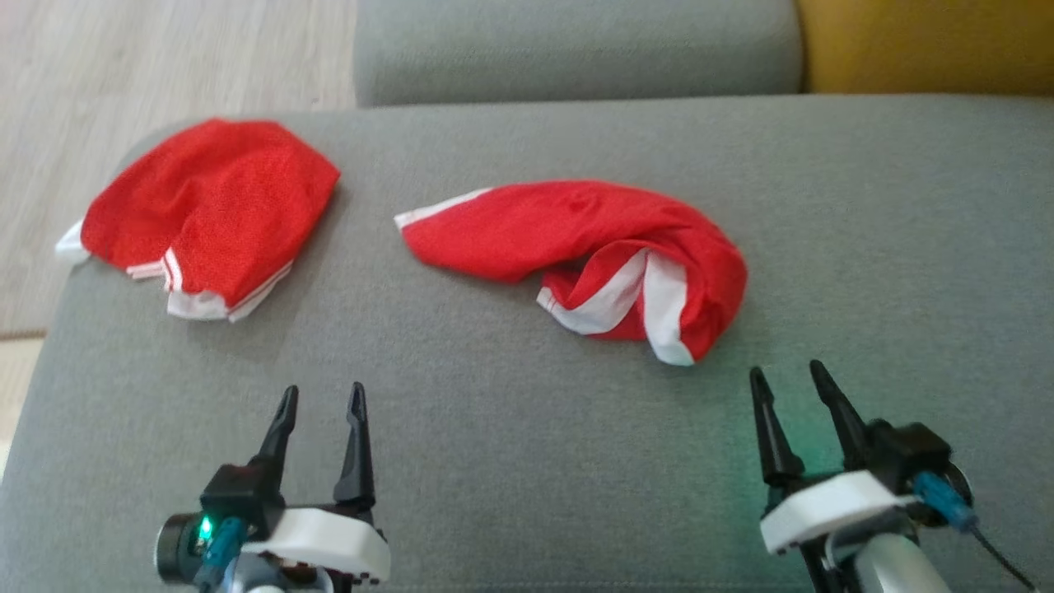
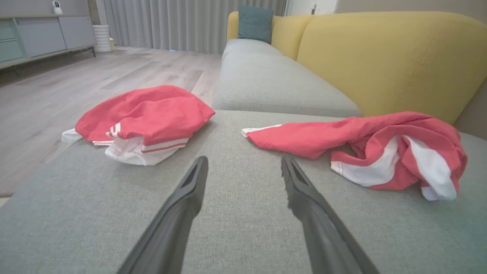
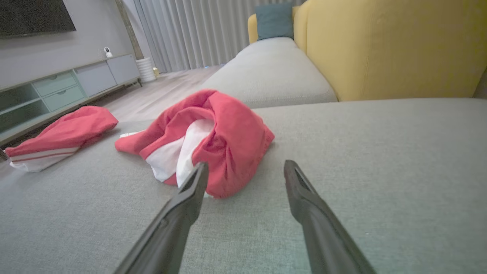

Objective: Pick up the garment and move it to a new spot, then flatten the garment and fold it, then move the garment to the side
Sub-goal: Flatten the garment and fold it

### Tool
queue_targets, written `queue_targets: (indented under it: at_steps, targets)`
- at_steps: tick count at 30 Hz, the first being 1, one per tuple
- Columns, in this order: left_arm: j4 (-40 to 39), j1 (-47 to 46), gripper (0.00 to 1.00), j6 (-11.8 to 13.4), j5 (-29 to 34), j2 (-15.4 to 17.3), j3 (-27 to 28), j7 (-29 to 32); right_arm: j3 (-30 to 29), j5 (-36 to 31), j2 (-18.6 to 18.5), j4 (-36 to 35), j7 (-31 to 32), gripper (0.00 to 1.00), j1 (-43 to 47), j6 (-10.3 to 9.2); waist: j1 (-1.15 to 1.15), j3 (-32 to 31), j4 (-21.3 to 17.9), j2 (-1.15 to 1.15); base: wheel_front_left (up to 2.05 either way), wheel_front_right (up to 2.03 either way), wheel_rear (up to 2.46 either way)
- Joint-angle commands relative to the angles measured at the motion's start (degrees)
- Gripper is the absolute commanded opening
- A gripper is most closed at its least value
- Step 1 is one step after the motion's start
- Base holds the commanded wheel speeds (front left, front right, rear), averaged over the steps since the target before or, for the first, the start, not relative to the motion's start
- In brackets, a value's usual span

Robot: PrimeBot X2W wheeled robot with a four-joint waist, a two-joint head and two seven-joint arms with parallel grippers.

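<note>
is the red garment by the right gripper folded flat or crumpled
Crumpled: the garment lies twisted on the grey cushion, one end bunched with white panels turned out.

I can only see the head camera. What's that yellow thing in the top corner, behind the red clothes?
Observer: It's the yellow sofa back, standing up behind the grey seat.
Operator: Is anything sitting on the sofa farther along?
Observer: Yes, a teal pillow leans against the back at the far end.
Operator: Is the messy red one lying flat?
Observer: No. From the right wrist view the crumpled garment humps up in a mound, just past the open right gripper.
</note>
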Motion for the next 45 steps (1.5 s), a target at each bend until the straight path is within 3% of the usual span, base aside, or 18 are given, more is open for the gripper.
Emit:
queue_targets:
  at_steps: [1,16,17,18,19,20,21,28,32,38,45]
  targets:
    - [-1.96,-2.96,1.00,-0.17,0.42,-0.22,1.14,-0.71,2.08,0.70,-0.27,0.26,-0.62,1.00,-4.78,-0.05,0.00,2.02,1.57,0.00,0.00,0.00,0.00]
    - [-1.90,-6.92,1.00,-0.36,0.62,-0.43,0.22,-0.71,2.65,3.22,-0.27,17.67,-0.62,1.00,-16.25,-0.05,0.00,8.90,8.30,0.00,0.00,0.00,0.00]
    - [-1.91,-7.09,1.00,-0.25,0.56,-0.44,0.20,-0.71,2.72,3.32,-0.27,19.23,-0.62,0.53,-17.22,-0.05,0.00,9.13,8.50,0.00,0.00,0.00,0.00]
    - [-1.91,-7.09,1.00,-0.25,0.56,-0.44,0.20,-0.71,2.72,3.32,-0.27,19.23,-0.62,0.53,-17.22,-0.05,0.00,9.13,8.50,0.00,0.00,0.00,0.00]
    - [-1.93,-7.16,1.00,-0.22,0.52,-0.45,0.20,-0.71,2.81,3.37,-0.27,19.86,-0.62,0.32,-17.64,-0.05,0.00,9.22,8.53,0.00,0.00,0.00,0.00]
    - [-1.94,-7.21,1.00,-0.16,0.46,-0.45,0.22,-0.71,2.88,3.41,-0.27,20.41,-0.62,0.02,-18.07,-0.05,0.00,9.27,8.50,0.00,0.00,0.00,0.00]
    - [-1.98,-7.24,1.00,-0.07,0.40,-0.45,0.27,-0.71,2.81,3.51,-0.27,20.64,-0.62,0.00,-18.53,-0.05,0.00,9.31,8.42,0.00,0.00,0.00,0.00]
    - [-2.45,-7.17,1.00,0.41,0.19,-0.46,0.75,-0.71,-1.88,-0.44,-0.27,17.67,-0.62,0.00,-19.70,-0.05,0.00,9.07,6.47,0.00,0.00,0.00,0.00]
    - [-2.63,-7.20,1.00,0.50,-0.07,-0.46,0.73,-0.71,-8.94,-9.59,-0.71,15.05,-0.44,0.00,-19.63,-0.05,0.00,9.02,4.64,0.00,0.00,0.00,0.00]
    - [-2.61,-7.55,1.00,0.31,-0.13,-0.46,0.51,-0.71,-11.71,-17.94,-5.44,13.39,5.73,0.00,-20.76,-0.05,0.00,9.55,3.24,0.00,0.00,0.00,0.00]
    - [-2.61,-8.01,1.00,0.14,0.01,-0.46,0.30,-0.71,-11.68,-19.63,-11.77,14.93,11.64,0.00,-22.61,-0.05,0.00,10.22,3.23,0.00,0.00,0.00,0.00]
